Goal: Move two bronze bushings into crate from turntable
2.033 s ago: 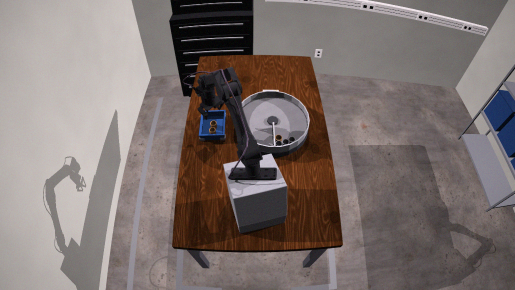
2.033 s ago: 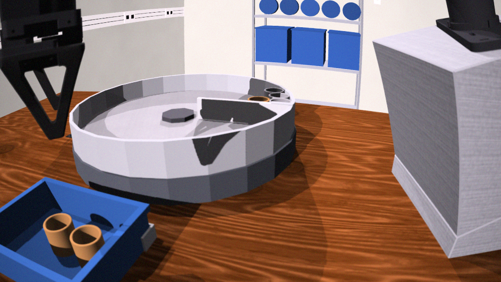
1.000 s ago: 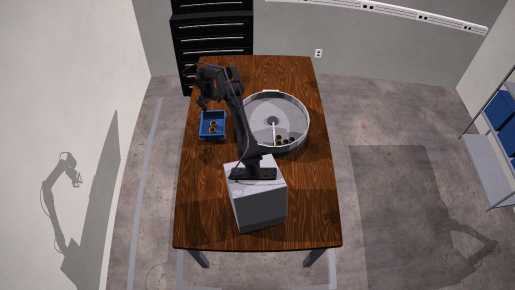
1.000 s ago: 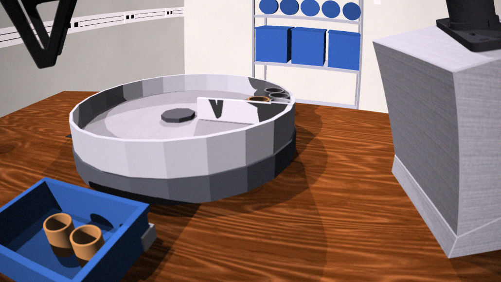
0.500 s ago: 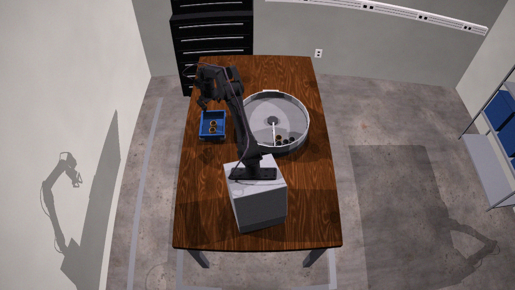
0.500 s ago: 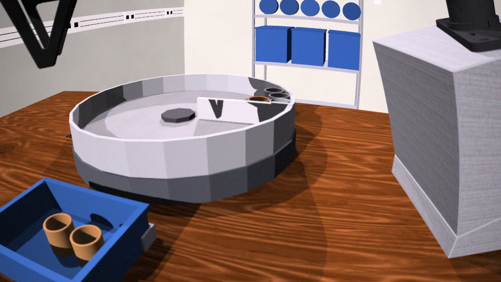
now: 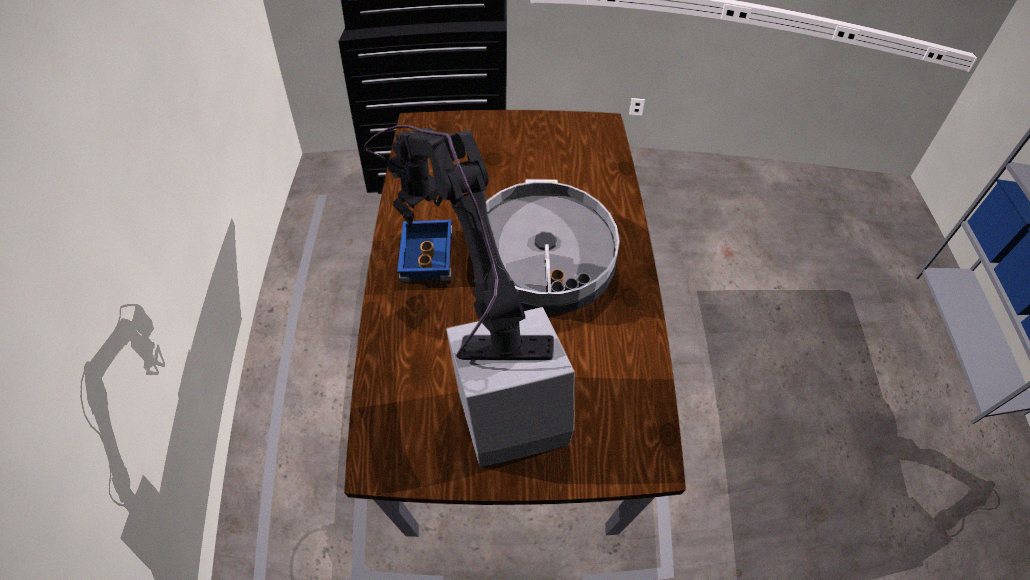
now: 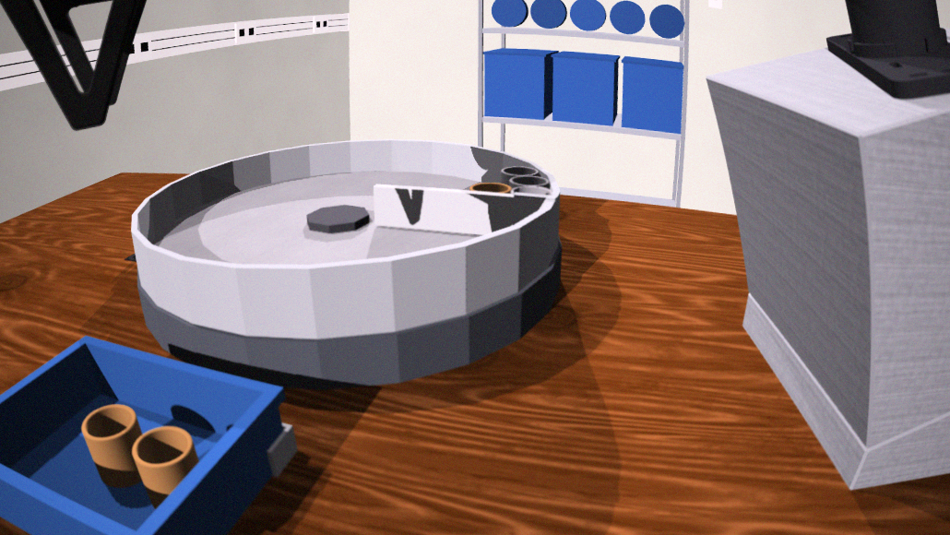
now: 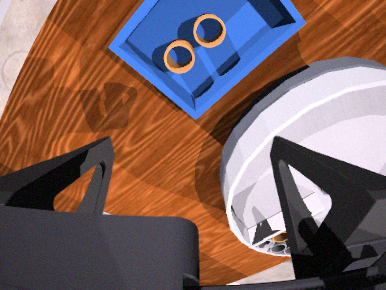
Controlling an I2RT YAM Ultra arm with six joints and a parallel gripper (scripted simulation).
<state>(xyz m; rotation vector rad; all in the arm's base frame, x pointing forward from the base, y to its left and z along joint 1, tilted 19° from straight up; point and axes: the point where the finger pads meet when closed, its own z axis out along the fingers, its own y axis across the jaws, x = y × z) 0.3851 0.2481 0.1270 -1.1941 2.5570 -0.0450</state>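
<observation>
Two bronze bushings (image 8: 137, 445) stand side by side inside the blue crate (image 8: 125, 438); they also show in the wrist view (image 9: 194, 41) and in the top view (image 7: 425, 253). On the grey turntable (image 7: 551, 244), one bronze bushing (image 7: 557, 275) sits next to the white divider, with three dark bushings (image 7: 575, 281) beside it. My gripper (image 7: 405, 203) is open and empty, held high above the far end of the crate (image 7: 419, 250). Its fingers frame the wrist view (image 9: 193, 172).
The arm's grey pedestal (image 7: 515, 392) stands at the table's near side. A black drawer cabinet (image 7: 425, 72) is behind the table. A shelf with blue bins (image 8: 585, 86) stands by the far wall.
</observation>
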